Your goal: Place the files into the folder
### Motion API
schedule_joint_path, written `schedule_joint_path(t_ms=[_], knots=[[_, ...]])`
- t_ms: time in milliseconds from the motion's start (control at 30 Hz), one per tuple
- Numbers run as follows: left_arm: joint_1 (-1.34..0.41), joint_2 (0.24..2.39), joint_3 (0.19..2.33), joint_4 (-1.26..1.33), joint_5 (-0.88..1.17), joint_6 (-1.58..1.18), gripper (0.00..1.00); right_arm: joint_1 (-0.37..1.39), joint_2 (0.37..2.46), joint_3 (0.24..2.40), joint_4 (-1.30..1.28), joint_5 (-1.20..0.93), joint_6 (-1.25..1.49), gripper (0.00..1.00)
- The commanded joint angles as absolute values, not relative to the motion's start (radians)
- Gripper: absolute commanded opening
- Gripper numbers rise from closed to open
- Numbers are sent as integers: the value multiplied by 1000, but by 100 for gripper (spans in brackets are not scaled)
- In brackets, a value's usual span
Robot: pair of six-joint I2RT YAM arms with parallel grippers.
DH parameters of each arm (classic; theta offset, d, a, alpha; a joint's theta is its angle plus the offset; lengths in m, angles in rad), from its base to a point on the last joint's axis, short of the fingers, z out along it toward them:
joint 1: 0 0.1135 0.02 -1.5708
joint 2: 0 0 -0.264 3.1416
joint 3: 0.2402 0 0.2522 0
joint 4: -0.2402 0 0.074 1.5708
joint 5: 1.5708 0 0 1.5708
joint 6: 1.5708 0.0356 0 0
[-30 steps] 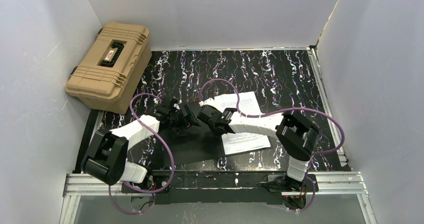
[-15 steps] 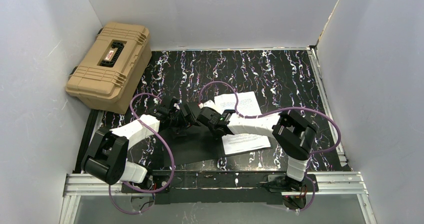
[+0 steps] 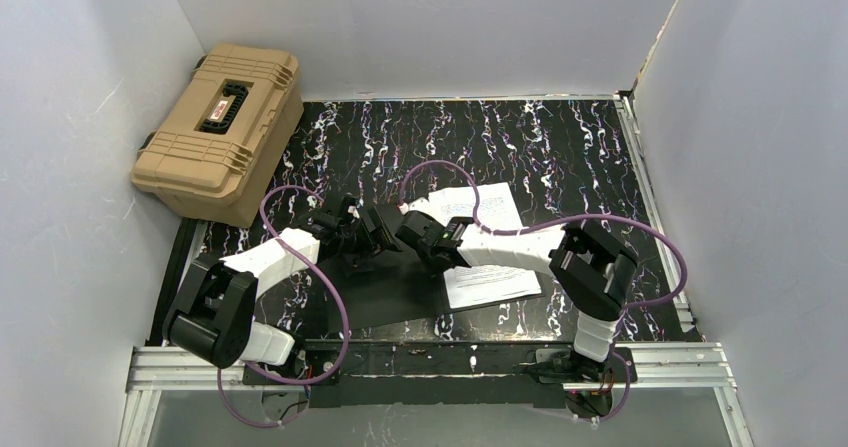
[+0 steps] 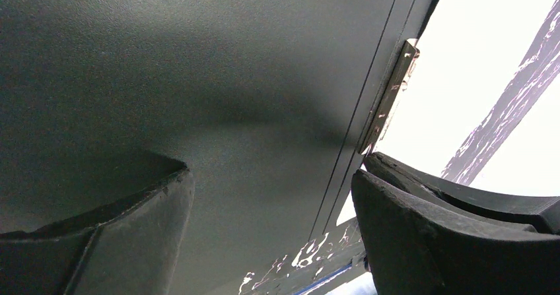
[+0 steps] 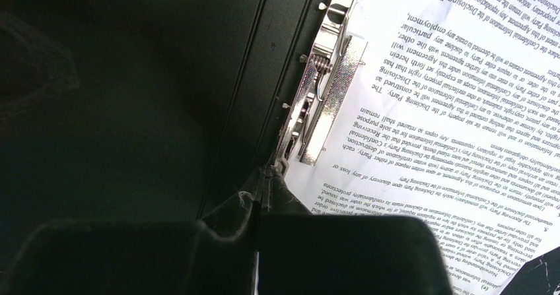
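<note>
Since the paper sheets (image 5: 449, 110) are thin and floppy, take them by the edge beside the clip (image 5: 323, 90) in the folder (image 5: 132, 77); your right pincer (image 5: 265, 188) is pressed together, left pincer (image 4: 271, 209) spread.

Matt black folder (image 5: 132, 77), shiny metal clip (image 5: 322, 100), paper files (image 5: 455, 117)

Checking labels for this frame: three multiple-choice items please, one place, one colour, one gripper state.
1. Where is the tan case? A) far left B) near right C) dead centre
2. Inside, the open folder is: A) cream B) black C) tan
3. The right gripper is: A) wide open B) shut C) out of view

Answers: 1 A: it sits far left in the top view. 2 B: both wrist views show black panels. 3 B: its fingers meet beside the metal clip.
</note>
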State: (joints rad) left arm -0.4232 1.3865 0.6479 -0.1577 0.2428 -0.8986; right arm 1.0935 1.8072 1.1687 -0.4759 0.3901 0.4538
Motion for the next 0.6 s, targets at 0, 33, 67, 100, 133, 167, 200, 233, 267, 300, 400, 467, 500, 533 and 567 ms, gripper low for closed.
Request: schedule_joint_path(t_ms=[0,33,67,100,133,167,200,233,267,300,400,467,500,533,567], knots=[[-425,1433,598,-281,127,-857,89,1100,1796,1172,-509,328,497,1],[-425,1432,597,-280,126,-857,89,1099,1792,1179,-509,331,497,1],[-425,1431,596,-279,126,-857,89,1099,1790,1187,-510,334,497,1],[-425,1432,595,-278,127,-857,89,1100,1787,1195,-512,335,498,1],[-425,1433,595,-278,127,-857,89,1100,1784,1205,-515,339,497,1],[-425,1432,594,-278,128,-857,89,1100,1782,1213,-517,345,497,1],[-426,1431,593,-277,129,-857,89,1100,1778,1221,-519,350,497,1],[-425,1430,592,-275,129,-856,89,1100,1771,1228,-521,356,498,1],[-425,1429,592,-274,129,-856,89,1099,1765,1236,-522,365,498,1],[-425,1426,591,-272,130,-855,89,1098,1760,1243,-526,379,497,3],[-425,1421,589,-266,137,-852,89,1098,1755,1275,-545,409,493,10],[-425,1415,590,-265,144,-845,89,1098,1748,1286,-548,428,492,16],[-425,1412,592,-267,143,-843,89,1098,1745,1290,-546,438,491,18],[-425,1408,594,-269,143,-842,89,1097,1742,1292,-544,449,490,20],[-425,1402,594,-273,144,-841,89,1097,1741,1296,-544,459,489,23]])
